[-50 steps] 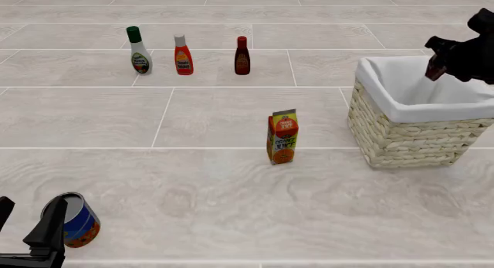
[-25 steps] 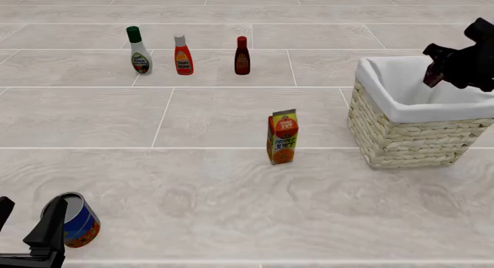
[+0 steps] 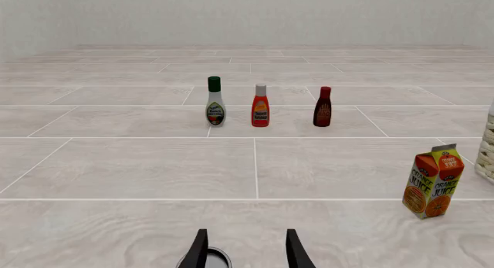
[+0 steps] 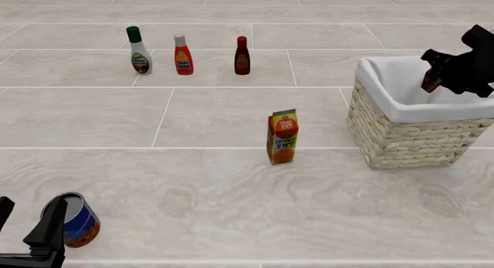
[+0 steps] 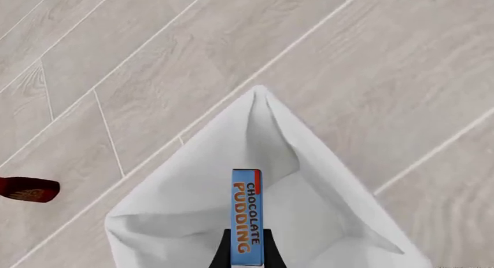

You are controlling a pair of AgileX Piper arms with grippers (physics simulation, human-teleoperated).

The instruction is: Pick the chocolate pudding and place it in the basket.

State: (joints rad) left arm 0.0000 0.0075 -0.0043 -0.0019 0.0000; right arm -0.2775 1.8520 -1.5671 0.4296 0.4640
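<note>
Two tools: we see the right tool (image 4: 438,68) up over the basket (image 4: 409,138), and the left tool (image 3: 245,253) low and near us, far from the job.
Right tool: it is closed on the pudding (image 5: 248,217) and holds it by the bottom end.
Pudding: it hangs in the air above the open basket, not touching it. We judge it is right over the white cloth (image 5: 309,204).
Which way: the basket lies straight below the pudding. The pudding's long side runs along the tool's fingers, pointing at the cloth.
Next move: we think the tool only has to go down a bit and let go.
Nearer arm: the right one; it already has the box.
Left tool: its fingers are apart and hold nothing. A can (image 4: 76,220) stands upright just beside it.
Basket: we see only white cloth inside. We cannot see the very bottom.
Tabletop (image 4: 231,193): a juice box (image 4: 283,136) stands near the basket, on its left. Three bottles (image 4: 183,55) stand in a row far back.
Risk: we think the box could catch the cloth edge if dropped from off to one side.
</note>
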